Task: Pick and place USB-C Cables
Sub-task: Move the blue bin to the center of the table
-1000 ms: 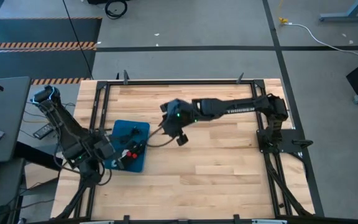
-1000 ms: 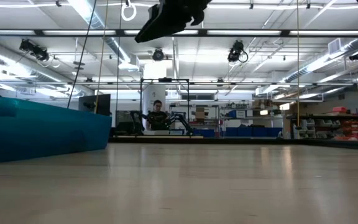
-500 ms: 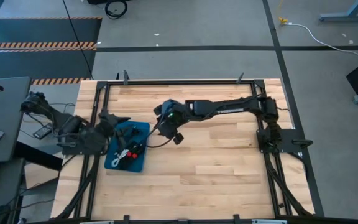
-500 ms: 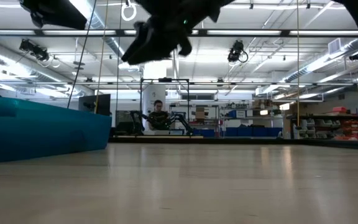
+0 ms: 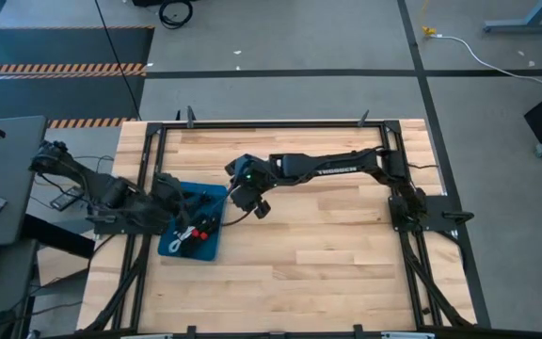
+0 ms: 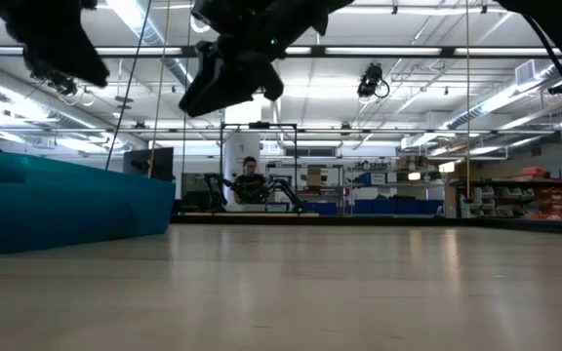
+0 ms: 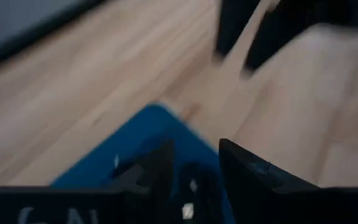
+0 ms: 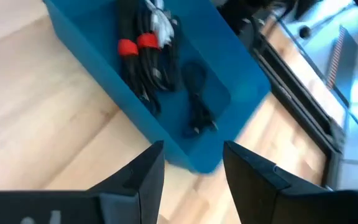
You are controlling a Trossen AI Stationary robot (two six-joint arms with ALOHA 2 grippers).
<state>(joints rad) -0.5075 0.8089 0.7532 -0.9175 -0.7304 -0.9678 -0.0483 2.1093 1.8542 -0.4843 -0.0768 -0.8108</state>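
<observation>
My right claw [image 8: 192, 163] dipped slightly beside bin [image 8: 244, 93] edge, empty. Left claw [image 7: 194, 165] swung in over bin too. Cables [image 8: 149, 59] all in bin. Pick likely next.

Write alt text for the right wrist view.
A blue bin on a wooden table holds bundled black USB-C cables, two with red bands. The right claw hangs open and empty just outside the bin's near wall.

Both arms reach toward each other, left tool [image 5: 179, 192] and right tool [image 8: 191, 163] apparently parted, empty.
</observation>
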